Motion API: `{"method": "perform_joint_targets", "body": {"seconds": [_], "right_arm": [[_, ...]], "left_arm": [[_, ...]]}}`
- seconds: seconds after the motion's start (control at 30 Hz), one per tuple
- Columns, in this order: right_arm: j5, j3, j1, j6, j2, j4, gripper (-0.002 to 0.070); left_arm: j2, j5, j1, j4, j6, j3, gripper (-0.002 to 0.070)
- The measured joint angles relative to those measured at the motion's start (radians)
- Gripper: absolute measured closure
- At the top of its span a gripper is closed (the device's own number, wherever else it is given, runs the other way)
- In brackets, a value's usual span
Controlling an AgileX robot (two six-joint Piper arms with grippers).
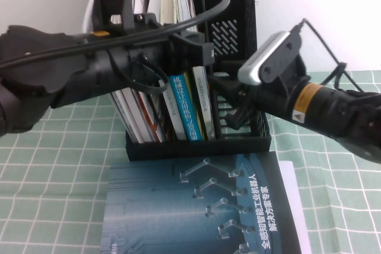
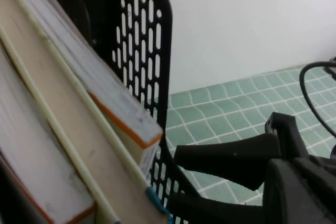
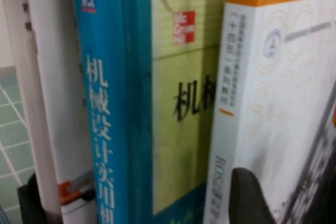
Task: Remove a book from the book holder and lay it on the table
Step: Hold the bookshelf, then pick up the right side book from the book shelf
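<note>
While the book [image 3: 273, 103] stands upright inside the book holder [image 1: 238, 28], both arms crowd around that rack. This white paperback, with an orange band across the head of its spine, sits in the holder with 1 blue-spined book [image 3: 105, 103], its cover yellow-green, against one side; from above, its pale spine shows in the holder's middle compartment, on the right of the blue spine. The right gripper [image 1: 235, 108] reaches into the holder from the holder's right side, about halfway up beside that compartment, and a dark tip of it lies by the white book's spine, well above the foot. Whether this gripper is spread or pressed together I cannot tell, since the rack's walls and the arm's own camera housing cover it from above. The left gripper [image 2: 173, 179] hangs at the holder's upper part, having its arm stretched across from the holder's left; its 2 fingers [image 2: 226, 156] stand apart with nothing between them, just outside the holder's slotted wall. On the table [image 1: 53, 165], directly in front of the holder, a dark teal book [image 1: 196, 212] lies flat, cover up, showing silver robot arms. Possibly a white sheet or cover peeks out from under its right edge.
</note>
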Motion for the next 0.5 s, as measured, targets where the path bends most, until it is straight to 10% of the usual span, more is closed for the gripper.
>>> {"method": "perform_joint_targets", "body": {"seconds": [0.5], "right_arm": [[0.041,-0.171,0.039,0.004,0.12,-0.005,0.0335]], "left_arm": [[0.03,0.002,0.052,0.012,-0.054,0.0,0.0678]]}}
